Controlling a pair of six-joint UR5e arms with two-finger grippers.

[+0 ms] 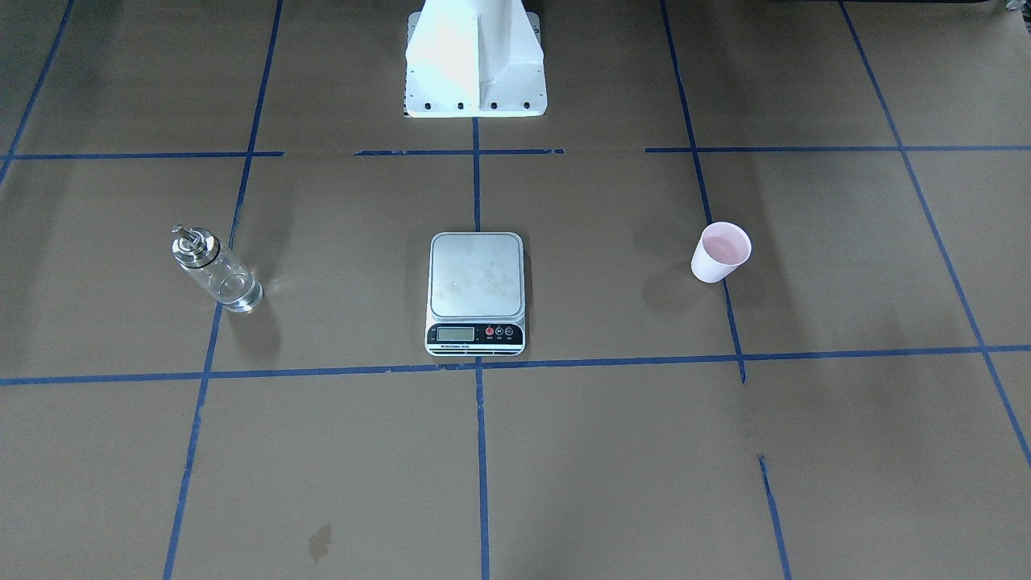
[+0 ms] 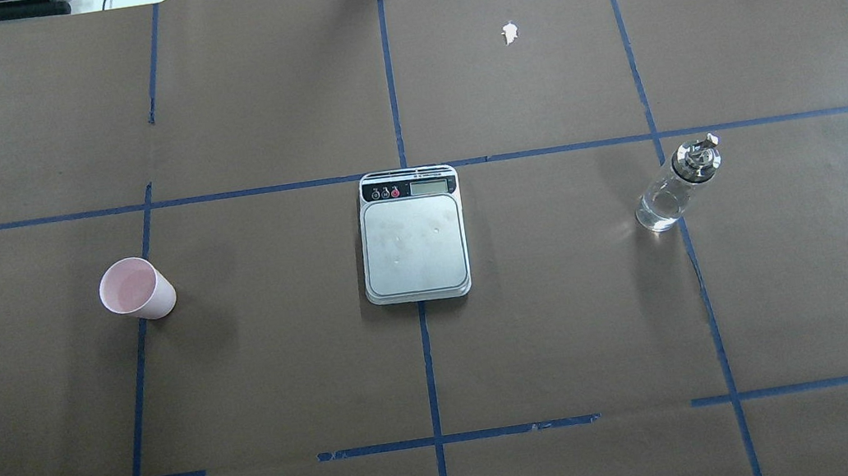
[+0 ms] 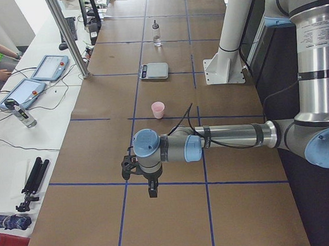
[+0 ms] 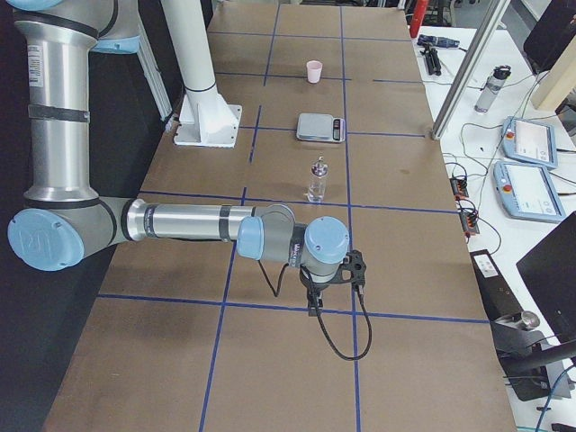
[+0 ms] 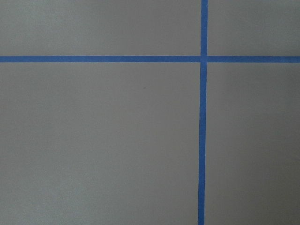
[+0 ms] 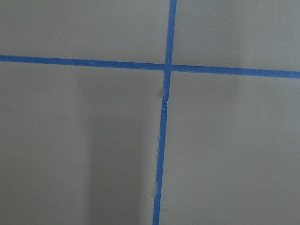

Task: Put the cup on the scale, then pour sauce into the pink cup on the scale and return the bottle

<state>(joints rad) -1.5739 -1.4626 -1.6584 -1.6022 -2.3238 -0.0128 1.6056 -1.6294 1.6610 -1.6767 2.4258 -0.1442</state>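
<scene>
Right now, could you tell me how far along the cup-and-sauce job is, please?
Nothing looks done: the cup stands on the table, apart from the bare scale. Nothing is in hand: the left arm and the right arm hang over bare table, away from the upright bottle. Left: cup onto scale, pour, return bottle.

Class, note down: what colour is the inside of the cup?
Pale pink; the cup shows it best in the overhead exterior view.
</scene>
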